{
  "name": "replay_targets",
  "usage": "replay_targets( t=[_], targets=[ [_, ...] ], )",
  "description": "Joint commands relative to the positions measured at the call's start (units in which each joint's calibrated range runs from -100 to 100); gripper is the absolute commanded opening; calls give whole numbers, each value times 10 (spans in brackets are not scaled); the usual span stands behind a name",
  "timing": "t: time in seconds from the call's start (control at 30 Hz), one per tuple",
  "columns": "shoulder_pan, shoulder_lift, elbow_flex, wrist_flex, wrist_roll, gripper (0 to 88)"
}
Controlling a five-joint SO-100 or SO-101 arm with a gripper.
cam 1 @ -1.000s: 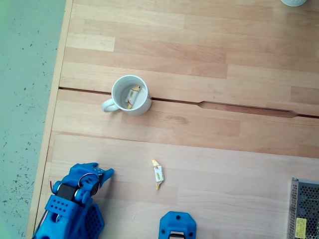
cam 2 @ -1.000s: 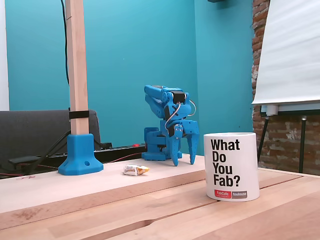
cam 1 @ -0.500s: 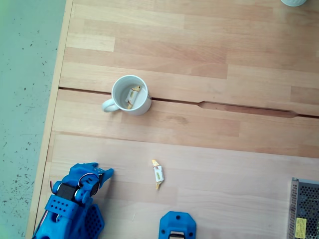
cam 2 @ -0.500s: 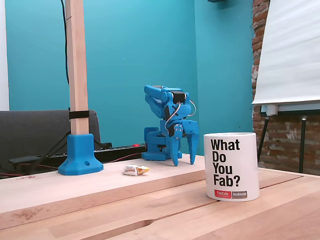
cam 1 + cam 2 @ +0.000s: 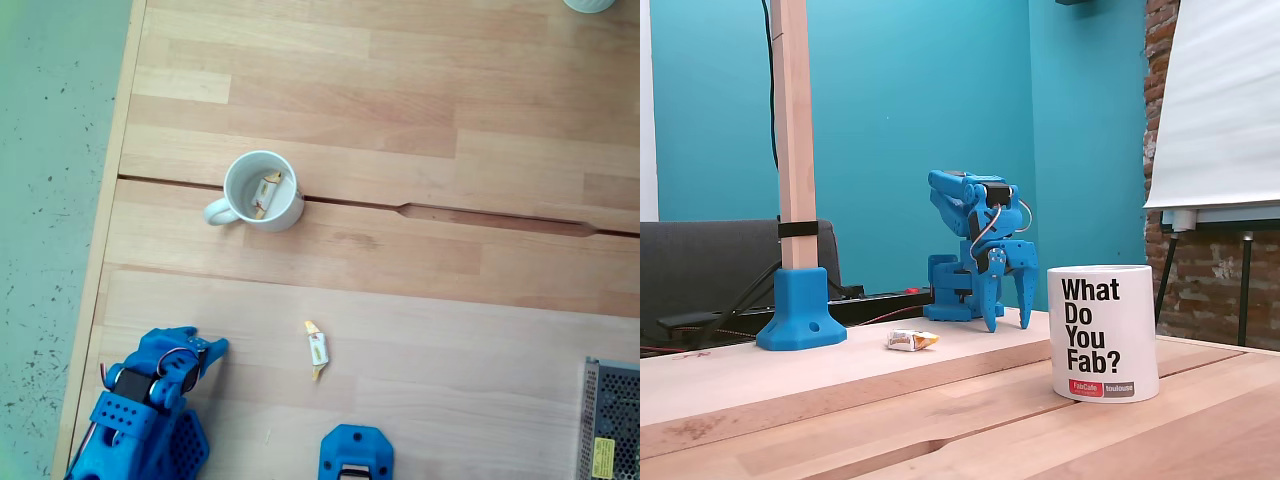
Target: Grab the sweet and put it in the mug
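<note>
One sweet (image 5: 317, 350) in a white wrapper with yellow-orange ends lies on the wooden table, low and near the middle in the top-down fixed view; the side fixed view shows this sweet (image 5: 911, 341) left of the arm. A second sweet (image 5: 266, 192) lies inside the white mug (image 5: 262, 190), which stands upright with its handle to the left. From the side the mug (image 5: 1103, 330) reads "What Do You Fab?". My blue gripper (image 5: 1007, 322) points down at the table, open, nothing between its fingers. From above the gripper (image 5: 202, 352) sits at the lower left, well apart from the loose sweet.
A blue mount (image 5: 800, 310) holds a wooden post (image 5: 792, 130); from above the mount (image 5: 356, 455) is just below the loose sweet. A metal mesh box (image 5: 610, 420) sits at the lower right. The table's left edge (image 5: 110, 220) borders a grey-green floor.
</note>
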Motion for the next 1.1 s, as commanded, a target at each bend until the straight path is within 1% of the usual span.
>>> replay_targets(
  t=[0.0,0.6,0.87,1.07],
  targets=[
    [3,9,23,-4,2,214],
    [3,9,22,-4,2,214],
    [3,10,-36,2,3,214],
    [3,9,-106,3,33,211]
  ],
)
